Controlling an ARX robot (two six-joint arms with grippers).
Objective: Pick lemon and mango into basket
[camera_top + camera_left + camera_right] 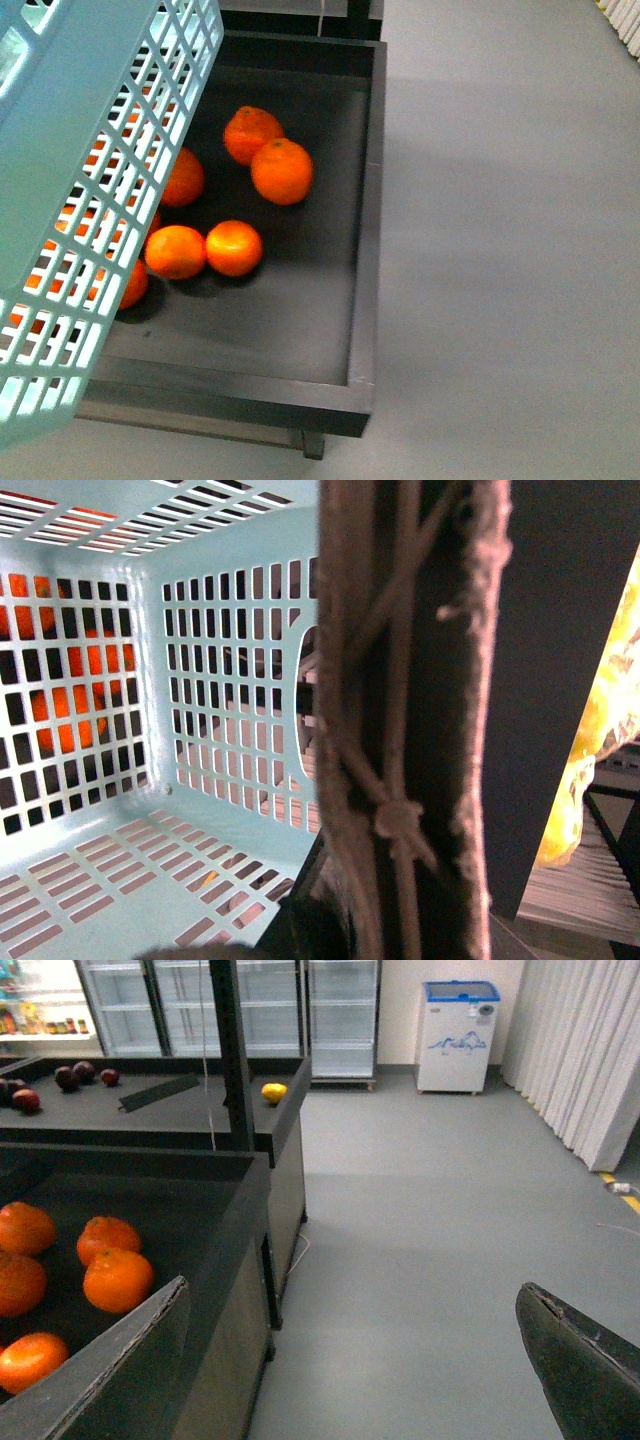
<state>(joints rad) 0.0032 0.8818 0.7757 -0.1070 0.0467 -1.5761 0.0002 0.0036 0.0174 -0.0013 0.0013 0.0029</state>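
Right wrist view: right gripper [352, 1295] wide open, small yellow oval lemon [274, 1092] far off on a dark shelf [100, 1112]. Light teal slotted plastic basket [70, 110] hangs at nine o'clock in front view; left gripper's state I cannot tell. Better to approach the lemon from above.

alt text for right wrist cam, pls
The right pincer is open and empty above grey floor, beside a black bin of oranges. A yellow lemon sits on a farther black table with dark red fruit; glass-door fridges and a chest freezer line the back wall.
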